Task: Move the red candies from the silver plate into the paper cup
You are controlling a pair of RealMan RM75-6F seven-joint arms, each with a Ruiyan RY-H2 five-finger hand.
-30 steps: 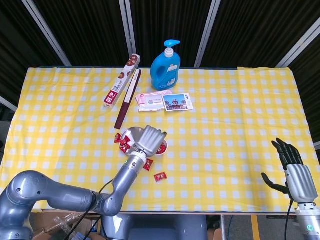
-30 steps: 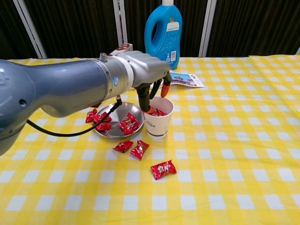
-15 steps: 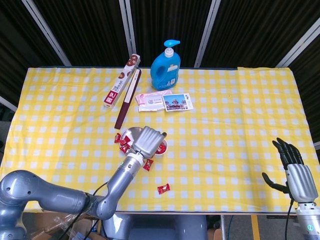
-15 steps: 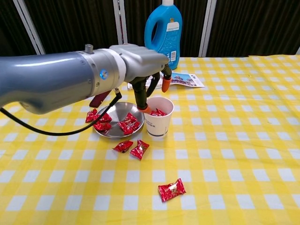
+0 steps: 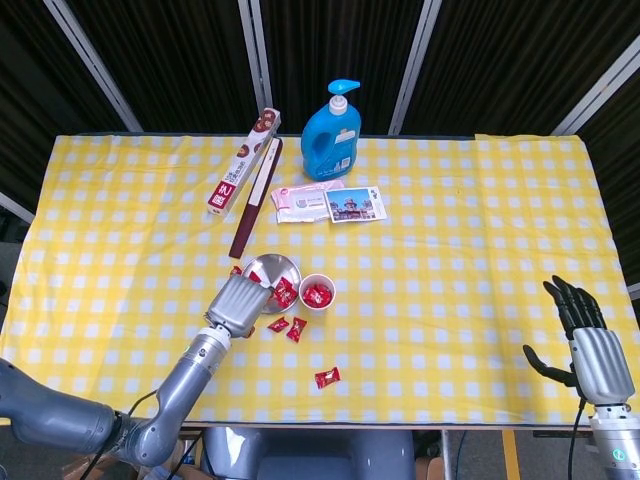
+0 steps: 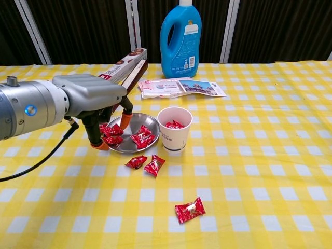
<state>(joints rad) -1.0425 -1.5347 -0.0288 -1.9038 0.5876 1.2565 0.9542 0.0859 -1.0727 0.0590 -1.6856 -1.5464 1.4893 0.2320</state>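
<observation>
Red candies (image 6: 171, 124) are already lying in the cup (image 6: 174, 128), but several (image 6: 141, 138) are waiting on the plate (image 6: 130, 124), with three (image 6: 190, 209) loose on the surface. Left hand (image 6: 101, 111) is hovering over the plate's left edge, fingers (image 6: 96, 139) pointing down, apart, holding nothing. Right hand (image 5: 585, 338) is idling open at the far corner. Roughly half seems left.

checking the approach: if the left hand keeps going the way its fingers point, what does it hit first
Probably the red candies at the near-left edge of the silver plate. The left hand points its fingers down there; depth is unclear, so the rim might come first.
</observation>
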